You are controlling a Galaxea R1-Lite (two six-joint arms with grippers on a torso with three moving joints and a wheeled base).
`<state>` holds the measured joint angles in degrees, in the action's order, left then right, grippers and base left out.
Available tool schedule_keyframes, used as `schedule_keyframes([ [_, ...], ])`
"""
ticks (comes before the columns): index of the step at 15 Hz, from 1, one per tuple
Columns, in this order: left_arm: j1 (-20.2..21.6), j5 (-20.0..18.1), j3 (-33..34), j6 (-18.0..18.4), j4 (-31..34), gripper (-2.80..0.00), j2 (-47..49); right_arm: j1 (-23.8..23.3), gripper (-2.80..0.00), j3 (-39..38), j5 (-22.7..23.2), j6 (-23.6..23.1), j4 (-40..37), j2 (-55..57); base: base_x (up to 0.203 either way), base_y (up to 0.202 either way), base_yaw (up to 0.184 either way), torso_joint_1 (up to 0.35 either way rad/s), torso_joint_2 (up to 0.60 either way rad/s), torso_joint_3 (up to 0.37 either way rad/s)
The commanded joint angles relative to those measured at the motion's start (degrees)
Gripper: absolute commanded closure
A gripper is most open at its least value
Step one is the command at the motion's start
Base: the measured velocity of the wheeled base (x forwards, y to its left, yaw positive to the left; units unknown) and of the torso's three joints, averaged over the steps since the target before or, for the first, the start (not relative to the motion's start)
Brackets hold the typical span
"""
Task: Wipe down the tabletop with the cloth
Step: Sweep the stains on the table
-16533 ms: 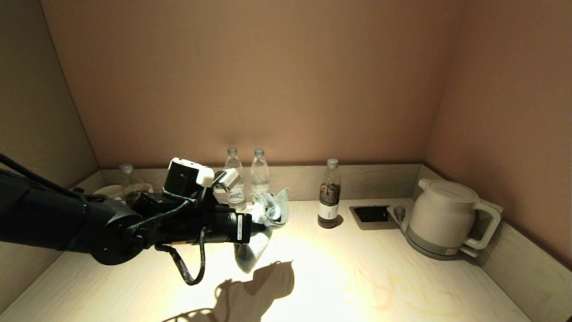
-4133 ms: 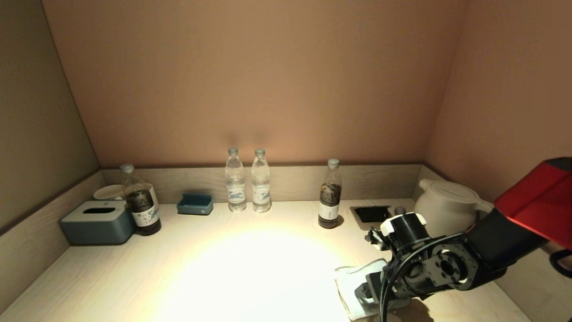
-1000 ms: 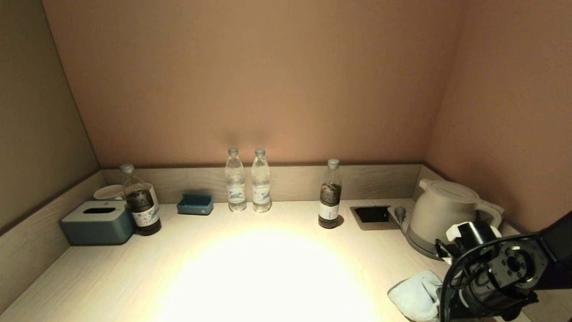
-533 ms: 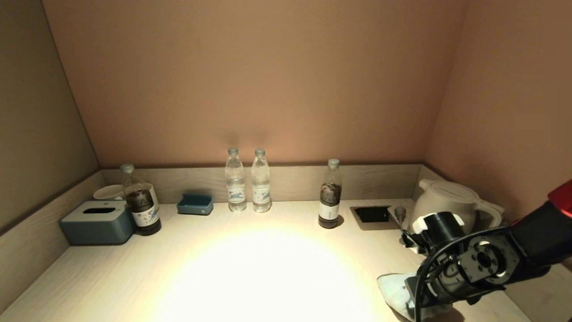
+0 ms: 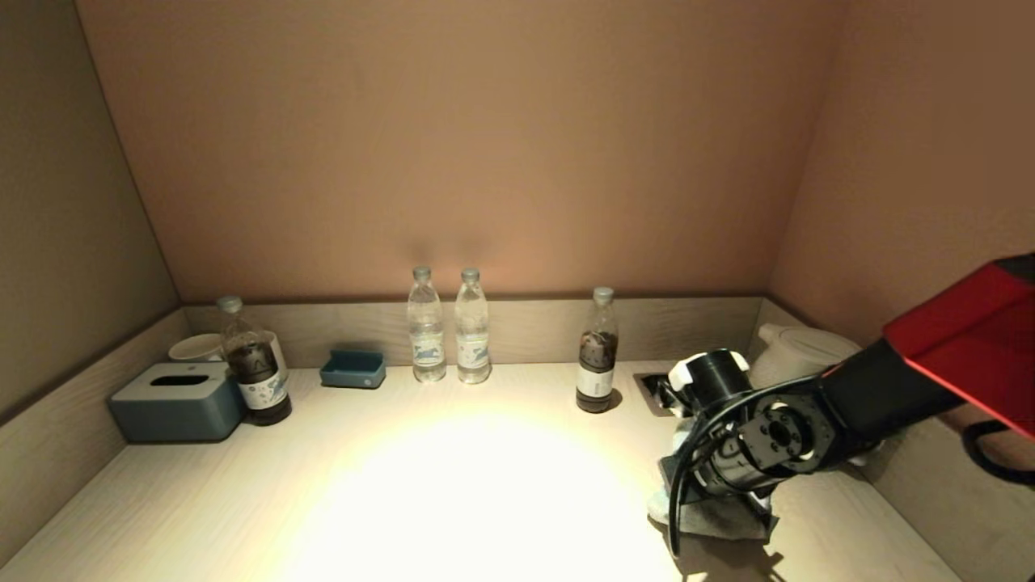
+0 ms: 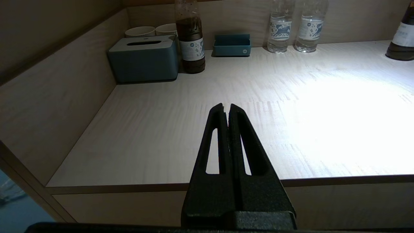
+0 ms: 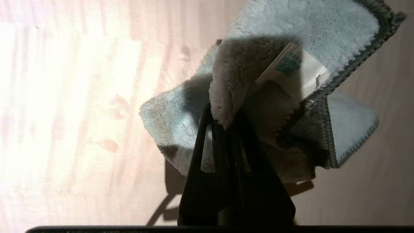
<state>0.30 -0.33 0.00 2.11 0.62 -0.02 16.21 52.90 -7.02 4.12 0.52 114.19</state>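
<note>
The right gripper (image 7: 226,118) is closed on a fold of the small pale blue terry cloth (image 7: 291,42) with a white tag; its two black fingers pinch the soft fabric between them, and the rest of the cloth hangs bunched around them toward the wide pale beige wood-grain tabletop (image 5: 453,477). In the head view the cloth (image 5: 711,517) hangs under the right gripper (image 5: 687,485), in front of the white electric kettle (image 5: 796,347) and near to the small black rectangular recess (image 5: 651,384) beside that kettle. The cloth hangs low over the surface, so I judge that it is being moved for wiping — the cloth is gripped, not pressed down.

How much of the tabletop is already wiped I cannot tell; faint reddish smudges show beside the cloth. The wide middle part and the side far from the kettle, where the blue-grey tissue box (image 5: 176,402) stands, probably remain to be covered.

The left gripper (image 6: 228,110) is parked off the front edge of the tabletop, far from the kettle — its fingers are pressed together and hold nothing.
</note>
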Motion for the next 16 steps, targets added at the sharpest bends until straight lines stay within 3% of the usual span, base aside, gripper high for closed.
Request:
schedule_keyframes([
  [1, 0.0, 0.0, 0.0, 0.0, 0.0, 0.00, 0.0, 2.8, 0.00, 3.0, -0.1, 1.6, 0.0, 3.3, 0.000, 0.000, 0.000, 0.000, 0.00, 0.000],
  [7, 0.0, 0.0, 0.0, 0.0, 0.0, 0.00, 0.0, 13.3, 0.00, 4.1, -0.3, 3.4, -0.1, 3.8, 0.000, 0.000, 0.000, 0.000, 0.00, 0.000],
  [11, 0.0, 0.0, 0.0, 0.0, 0.0, 0.00, 0.0, 20.5, 0.00, -2.3, -0.6, 5.2, 0.0, 0.8, 0.000, 0.000, 0.000, 0.000, 0.00, 0.000],
  [14, 0.0, 0.0, 0.0, 0.0, 0.0, 0.00, 0.0, 21.7, 0.00, -8.1, -0.7, 5.3, 0.4, -3.0, 0.000, 0.000, 0.000, 0.000, 0.00, 0.000],
  [16, 0.0, 0.0, 0.0, 0.0, 0.0, 0.00, 0.0, 18.7, 0.00, -11.7, -1.6, 5.3, 0.6, -4.1, 0.000, 0.000, 0.000, 0.000, 0.00, 0.000],
])
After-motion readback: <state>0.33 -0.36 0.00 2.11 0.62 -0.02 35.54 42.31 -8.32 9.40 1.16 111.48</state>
